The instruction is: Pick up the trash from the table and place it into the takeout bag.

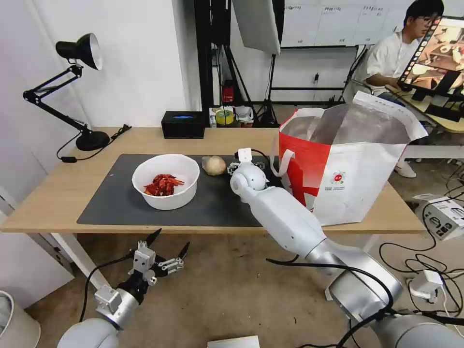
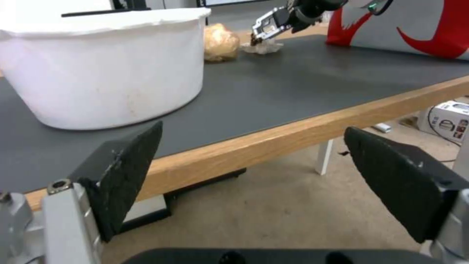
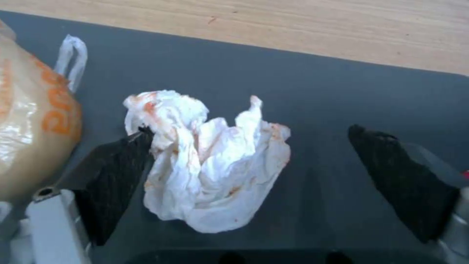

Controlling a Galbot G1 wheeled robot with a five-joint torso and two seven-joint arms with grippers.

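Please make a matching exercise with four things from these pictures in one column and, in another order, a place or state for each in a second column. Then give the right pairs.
Things:
1. white bowl
2. crumpled tissue
3. left gripper
4. takeout bag

Places or states:
A. open, below the table's near edge
B. stands open at the robot's right end of the table
C. between the right gripper's open fingers
D. holds red shells, on the dark mat

Pairs: 1-D, 2-C, 3-A, 4-B

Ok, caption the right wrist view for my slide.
Open right end effector straddling a crumpled, orange-stained white tissue on the dark grey mat.
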